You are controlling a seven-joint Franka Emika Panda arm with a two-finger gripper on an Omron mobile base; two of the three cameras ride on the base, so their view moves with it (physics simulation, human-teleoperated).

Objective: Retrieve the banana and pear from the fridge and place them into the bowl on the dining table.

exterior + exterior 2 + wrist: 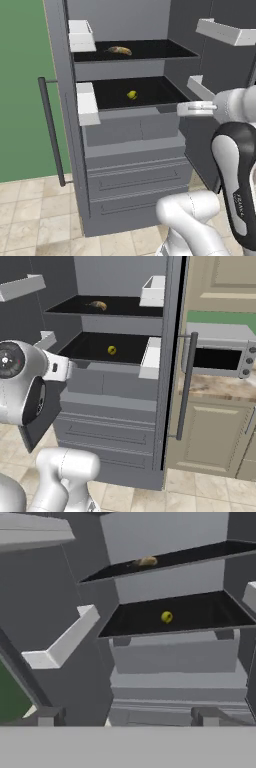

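Fridge [125, 150], both doors swung wide, so you have clear access to the two black shelves from the front.

Banana [119, 50]: lying flat on the upper shelf, about mid-depth. In the left base view its long axis runs roughly from 10 o'clock to 4 o'clock, nearly level; which end carries the dark tip is too small to tell. In the hand view it sits near 12 o'clock.

Pear [132, 94]: resting on the lower shelf, about mid-depth, well apart from the banana and below it, slightly toward 4 o'clock. It reads as a small round blob; no stem direction can be made out.

Gripper [125, 716]: fingers spread fully apart, nothing between them. It is held out in front of the shelves, short of both fruits, aimed into the open fridge; the pear lies just above centre in the hand view, which suggests you are lined up for it first.

Door bins [81, 35]: white, on the open doors either side; keep your approach between them.
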